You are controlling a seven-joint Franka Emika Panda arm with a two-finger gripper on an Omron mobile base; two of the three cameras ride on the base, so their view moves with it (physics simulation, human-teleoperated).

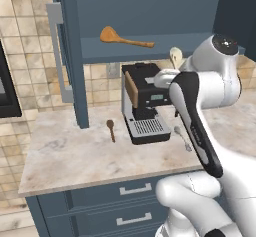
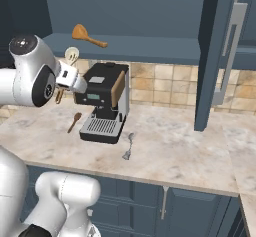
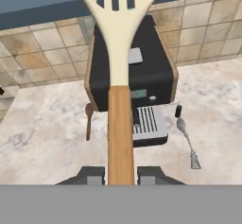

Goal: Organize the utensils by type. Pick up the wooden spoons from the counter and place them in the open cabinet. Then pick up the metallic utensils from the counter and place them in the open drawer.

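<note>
Four spoons in all. One large orange wooden spoon [image 1: 123, 38] lies on the cabinet shelf [image 1: 95, 52], upper middle of the left base view. One cream-headed slotted spoon [image 3: 120, 67] with a brown handle stands up the centre of the hand view. One short dark brown spoon [image 1: 111, 129] lies on the table [image 1: 70, 156], left of centre. One silver metal spoon [image 1: 182, 137] lies on the table, right of centre. One black coffee machine [image 1: 144, 102] stands at centre. One open cabinet door [image 1: 71, 56] with one long grey handle [image 1: 59, 51], upper left. Two drawer fronts [image 1: 107, 193], each with one short silver handle [image 1: 135, 188], lower centre.
</note>
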